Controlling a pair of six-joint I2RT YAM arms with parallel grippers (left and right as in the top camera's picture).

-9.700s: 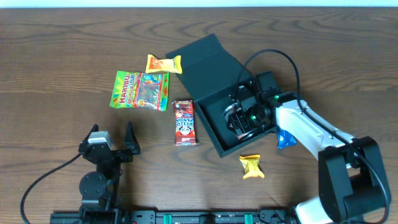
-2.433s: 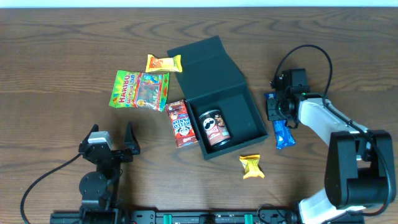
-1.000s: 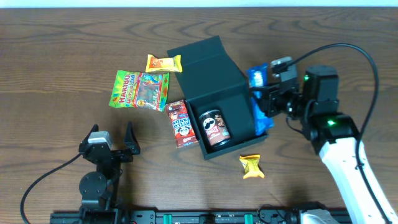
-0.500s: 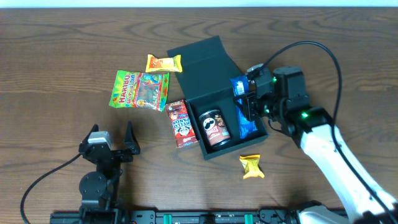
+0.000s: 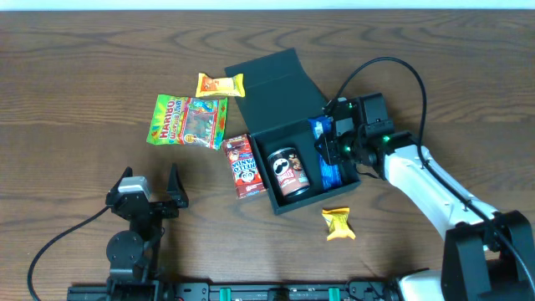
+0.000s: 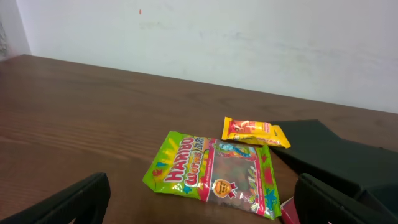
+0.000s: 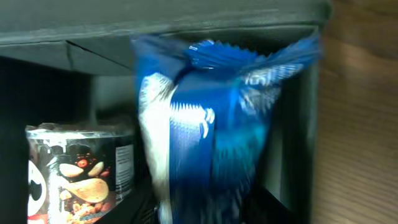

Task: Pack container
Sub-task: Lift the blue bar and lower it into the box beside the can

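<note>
The dark container (image 5: 321,195) lies open at mid-table, its lid (image 5: 276,79) folded back to the upper left. A Pringles can (image 5: 287,171) lies in its left half and also shows in the right wrist view (image 7: 74,168). My right gripper (image 5: 338,144) is over the box's right side, shut on a blue snack packet (image 5: 328,157). The packet hangs down inside the box beside the can and fills the right wrist view (image 7: 211,124), blurred, with the container's wall (image 7: 186,25) behind. My left gripper (image 5: 150,196) is open and empty at the lower left, fingers wide apart (image 6: 208,194).
A green Haribo bag (image 5: 188,119) and an orange-yellow packet (image 5: 220,84) lie left of the lid; both show in the left wrist view (image 6: 214,174) (image 6: 255,130). A red Hello Panda box (image 5: 243,165) touches the container's left wall. A yellow candy (image 5: 338,223) lies in front.
My right arm picked the blue packet up from the table at right, carried it left and lowered it into the container's right side. The left arm has not moved.
</note>
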